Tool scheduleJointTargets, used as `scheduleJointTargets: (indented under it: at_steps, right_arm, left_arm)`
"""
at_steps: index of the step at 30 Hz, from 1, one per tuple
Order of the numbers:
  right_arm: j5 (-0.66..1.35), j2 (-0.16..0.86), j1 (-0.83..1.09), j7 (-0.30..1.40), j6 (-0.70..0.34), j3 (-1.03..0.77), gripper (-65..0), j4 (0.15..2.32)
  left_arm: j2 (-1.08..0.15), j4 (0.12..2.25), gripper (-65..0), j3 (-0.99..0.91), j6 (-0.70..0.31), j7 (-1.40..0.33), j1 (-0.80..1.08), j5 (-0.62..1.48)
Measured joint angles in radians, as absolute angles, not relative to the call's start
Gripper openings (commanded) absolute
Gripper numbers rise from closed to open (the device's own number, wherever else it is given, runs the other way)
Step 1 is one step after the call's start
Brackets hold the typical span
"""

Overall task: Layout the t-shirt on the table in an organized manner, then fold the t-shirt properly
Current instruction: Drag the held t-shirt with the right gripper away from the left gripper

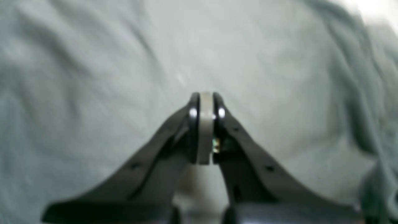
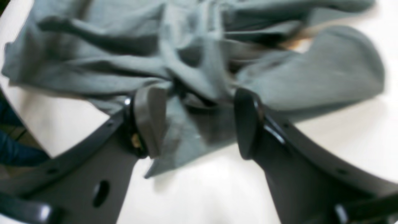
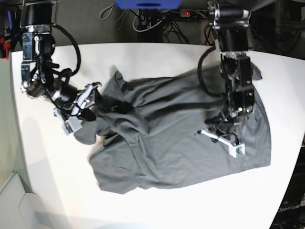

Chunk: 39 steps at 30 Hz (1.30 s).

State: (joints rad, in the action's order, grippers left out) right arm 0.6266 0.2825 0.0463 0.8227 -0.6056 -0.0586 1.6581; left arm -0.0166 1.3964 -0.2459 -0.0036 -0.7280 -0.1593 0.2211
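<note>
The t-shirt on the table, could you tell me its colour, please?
Plain dark charcoal grey t-shirt, no print; clearest in the base view.

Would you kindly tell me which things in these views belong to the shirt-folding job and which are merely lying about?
Part of the job:
- t-shirt, spread but bunched near one sleeve
- table
- right claw, open around a cloth fold
- left claw, shut over the shirt

Just lying about:
- cables behind the table
- blue box at the top edge

Matt cloth t-shirt (image 3: 181, 143) – smooth table (image 3: 157, 205).
</note>
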Motion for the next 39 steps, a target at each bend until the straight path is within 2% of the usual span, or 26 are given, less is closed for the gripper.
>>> scheduleJointTargets:
  at_steps: [6,10,12,20,26,32,39]
  right_arm:
    - [0.626,0.276,0.076,0.82,-0.606,-0.062,-47.9,1.656]
    - [0.625,0.221,0.093,0.828,-0.606,-0.035,-56.9,1.605]
    - [0.625,0.204,0.087,0.822,-0.605,-0.034,-59.4,1.562]
    - [0.624,0.179,-0.006,0.821,-0.606,0.078,-60.3,1.396]
    - [0.637,0.194,0.022,0.773,-0.606,0.035,-60.3,1.351]
    - [0.66,0.219,0.197,0.723,-0.609,-0.028,-60.3,1.46]
    - [0.611,0.213,0.4,0.782,-0.601,-0.023,-60.3,1.683]
  left_arm:
    - [-0.021,1.519,-64.9,-0.181,-0.004,-0.73,-0.086,0.222]
    - [-0.029,1.52,-64.9,-0.181,0.0,-0.746,-0.027,0.214]
    - [-0.035,1.519,-64.9,-0.182,-0.001,-0.742,-0.023,0.214]
    - [-0.076,1.513,-64.9,-0.196,-0.004,-0.733,-0.013,0.214]
    - [-0.092,1.417,-64.9,-0.296,0.0,-0.729,-0.024,0.212]
    - [-0.099,1.38,-64.9,-0.313,-0.004,-0.73,-0.054,0.214]
    - [-0.119,1.381,-64.9,-0.313,-0.002,-0.73,-0.093,0.213]
